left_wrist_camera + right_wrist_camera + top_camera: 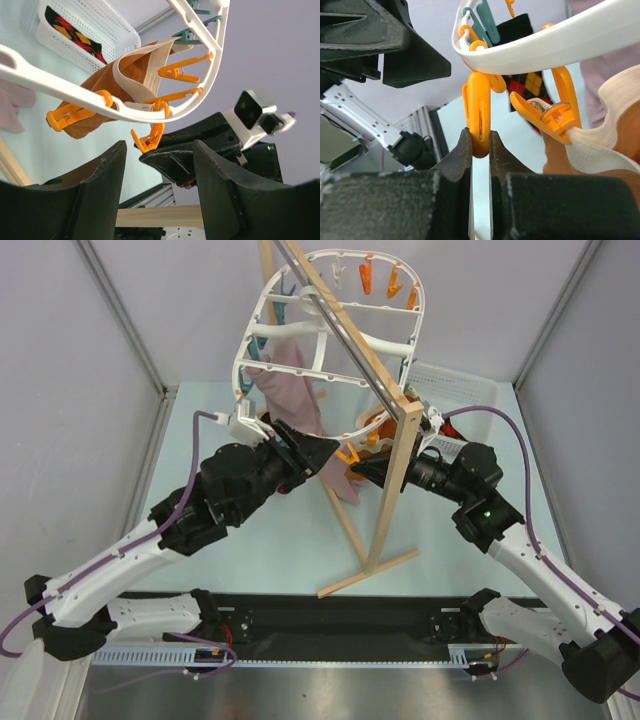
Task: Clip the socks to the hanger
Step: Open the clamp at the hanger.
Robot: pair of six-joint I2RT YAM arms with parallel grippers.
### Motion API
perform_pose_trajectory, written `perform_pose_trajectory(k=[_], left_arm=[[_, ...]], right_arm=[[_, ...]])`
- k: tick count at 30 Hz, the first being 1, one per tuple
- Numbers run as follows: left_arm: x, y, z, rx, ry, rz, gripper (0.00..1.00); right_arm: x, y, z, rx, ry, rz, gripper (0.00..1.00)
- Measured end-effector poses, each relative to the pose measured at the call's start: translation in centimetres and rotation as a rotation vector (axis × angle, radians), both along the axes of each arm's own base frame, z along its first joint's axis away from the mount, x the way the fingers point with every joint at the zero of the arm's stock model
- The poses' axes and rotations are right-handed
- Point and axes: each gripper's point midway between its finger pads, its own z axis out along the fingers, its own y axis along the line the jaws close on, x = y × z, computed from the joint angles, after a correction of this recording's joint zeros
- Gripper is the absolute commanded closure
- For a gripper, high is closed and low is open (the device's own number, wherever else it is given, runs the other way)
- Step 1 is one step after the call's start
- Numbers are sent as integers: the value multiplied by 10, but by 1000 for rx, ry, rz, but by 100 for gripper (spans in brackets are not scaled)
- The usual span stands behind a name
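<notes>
Both arms are raised under large white plastic oval hanger [555,45]. Its orange plastic clip [479,115] is pinched by R gripper [481,145]; L gripper [159,147] is spread, empty, just beneath.

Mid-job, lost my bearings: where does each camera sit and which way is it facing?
Top external: above and behind the bases, looking down at the hanger and wooden stand; left arm and right arm show.
Left wrist: below the hanger, facing sideways; own open fingers frame the right gripper.
Right wrist: also facing sideways; own fingers pinch an orange clip, left gripper upper left.
Shared: both wrist views show the hanger's rim and the opposite gripper.
</notes>
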Motion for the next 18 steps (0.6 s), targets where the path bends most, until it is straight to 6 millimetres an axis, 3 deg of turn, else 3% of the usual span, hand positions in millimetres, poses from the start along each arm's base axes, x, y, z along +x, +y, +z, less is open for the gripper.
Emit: perform_pose_trajectory(k=[10, 18], left_arm=[[8, -30, -34, 120, 58, 34, 40], [14, -31, -32, 118, 33, 101, 40]], right_arm=[[10, -6, -5, -65, -60, -80, 100], [9, -12, -2, -85, -92, -108, 100]])
